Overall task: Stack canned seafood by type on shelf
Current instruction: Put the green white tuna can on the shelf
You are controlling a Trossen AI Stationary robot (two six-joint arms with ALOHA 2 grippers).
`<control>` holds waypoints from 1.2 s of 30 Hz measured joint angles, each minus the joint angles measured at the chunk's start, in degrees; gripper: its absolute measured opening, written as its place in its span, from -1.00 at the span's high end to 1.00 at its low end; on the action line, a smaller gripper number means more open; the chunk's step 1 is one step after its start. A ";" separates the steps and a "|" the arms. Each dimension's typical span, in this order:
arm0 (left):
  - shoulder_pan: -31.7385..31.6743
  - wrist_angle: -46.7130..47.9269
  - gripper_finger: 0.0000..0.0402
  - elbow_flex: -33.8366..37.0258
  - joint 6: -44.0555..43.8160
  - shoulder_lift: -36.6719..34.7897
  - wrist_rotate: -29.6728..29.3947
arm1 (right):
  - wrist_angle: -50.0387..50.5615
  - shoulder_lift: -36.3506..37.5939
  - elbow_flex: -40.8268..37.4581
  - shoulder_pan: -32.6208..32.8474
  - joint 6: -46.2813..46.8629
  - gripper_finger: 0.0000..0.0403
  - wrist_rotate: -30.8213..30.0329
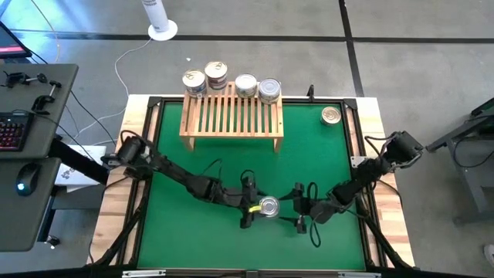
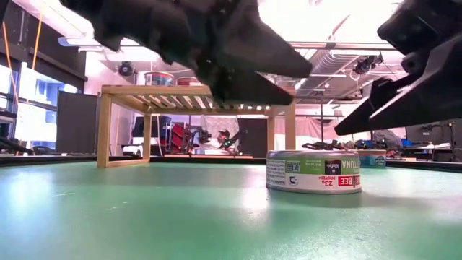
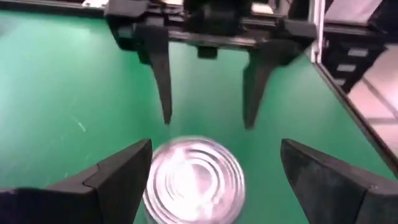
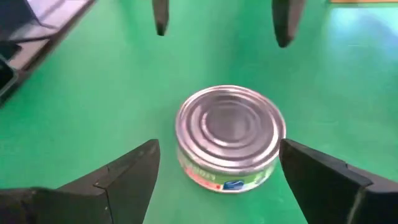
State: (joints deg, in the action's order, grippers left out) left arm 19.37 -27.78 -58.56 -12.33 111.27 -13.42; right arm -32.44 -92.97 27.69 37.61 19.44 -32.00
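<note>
On the green mat (image 1: 185, 139), in front of the shelf (image 1: 231, 116), one silver tin (image 1: 268, 206) stood upright between two facing grippers — left gripper (image 1: 248, 207) wide open and nearly straddling it, right gripper (image 1: 299, 208) equally wide but a little farther off. The left looked nearer.

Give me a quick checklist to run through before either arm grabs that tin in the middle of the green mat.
1. Tin upright, flat on the green mat: ok.
2. Left gripper open, fingers either side of the tin: ok.
3. Right gripper open, facing the same tin from the opposite side: ok.
4. Only one arm going for the tin: not ok, both grippers are at it, nose to nose.
5. Free space on the shelf: ok, slats are bare in front of the tins along its back edge.
6. Which stack matches this tin's type: cannot tell.
</note>
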 joint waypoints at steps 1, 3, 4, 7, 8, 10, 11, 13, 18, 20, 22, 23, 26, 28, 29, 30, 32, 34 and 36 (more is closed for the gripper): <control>0.46 1.95 -0.69 -0.05 0.01 -0.62 -0.59 | -1.31 -0.02 -0.71 0.17 0.11 -0.60 -0.02; 1.32 6.25 -0.69 -0.05 -0.31 -1.02 -1.92 | -3.85 -0.51 -2.14 0.33 0.80 -0.60 -0.26; 1.69 8.20 -0.69 -0.05 -0.80 -0.93 -2.43 | -4.82 -0.87 -2.83 0.36 1.07 -0.60 -0.74; 2.53 11.32 -0.69 0.01 -2.95 0.07 -2.81 | -6.68 -2.56 -3.47 0.26 1.14 -0.60 -1.56; 2.71 11.65 -0.69 0.01 -3.53 0.56 -2.98 | -7.24 -3.27 -3.46 0.05 1.14 -0.60 -1.92; 2.99 11.59 -0.69 0.01 -4.31 1.77 -2.99 | -9.22 -5.27 -3.17 -0.56 1.12 -0.60 -1.83; 3.00 11.46 -0.69 0.01 -4.47 2.44 -2.97 | -9.82 -6.12 -3.01 -0.92 1.07 -0.60 -1.36; 2.98 10.77 -0.69 0.01 -5.10 3.75 -2.89 | -10.47 -7.71 -2.36 -1.90 -0.29 -0.60 0.47; 1.95 8.54 -0.69 0.03 -5.58 6.57 -2.78 | -10.33 -9.81 -0.85 -4.67 -1.44 -0.66 4.21; 1.35 6.48 -0.69 -0.03 -5.55 7.42 -2.40 | -10.26 -9.81 -0.20 -5.90 -1.47 -0.71 6.48; 0.81 5.40 -0.69 -0.03 -5.52 8.03 -2.23 | -9.99 -9.84 0.43 -7.07 -1.92 -0.75 8.52; 0.63 5.16 -0.69 -0.03 -5.39 8.11 -2.18 | -9.93 -9.84 0.71 -7.50 -2.43 -0.76 9.09; 0.09 5.14 -0.69 -0.03 -5.33 8.12 -1.67 | -9.28 -9.86 1.30 -8.43 -4.51 -0.78 9.89; -0.05 4.63 -0.69 0.02 -4.53 8.15 -1.67 | -9.39 -9.86 1.32 -8.84 -5.64 -0.78 10.26; -0.07 4.19 -0.69 0.09 -4.01 8.21 -1.71 | -9.40 -9.86 1.32 -9.12 -6.12 -0.78 10.75; -0.08 3.84 -0.69 0.14 -3.58 8.27 -1.75 | -9.40 -9.86 1.32 -9.32 -6.53 -0.78 11.14; -0.20 3.79 -0.69 0.14 -3.12 8.28 -1.73 | -9.57 -9.86 1.32 -9.56 -7.44 -0.78 11.43; -0.41 3.77 -0.68 0.14 -3.01 8.28 -1.67 | -9.82 -9.86 1.32 -9.72 -8.05 -0.78 11.51; -0.71 3.57 -0.65 0.16 -2.66 8.28 -1.61 | -10.24 -9.86 1.32 -9.87 -9.00 -0.78 11.70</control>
State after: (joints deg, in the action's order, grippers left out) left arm 18.66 -24.21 -58.39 -14.98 119.55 -15.03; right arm -42.68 -102.83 29.02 27.75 10.43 -20.29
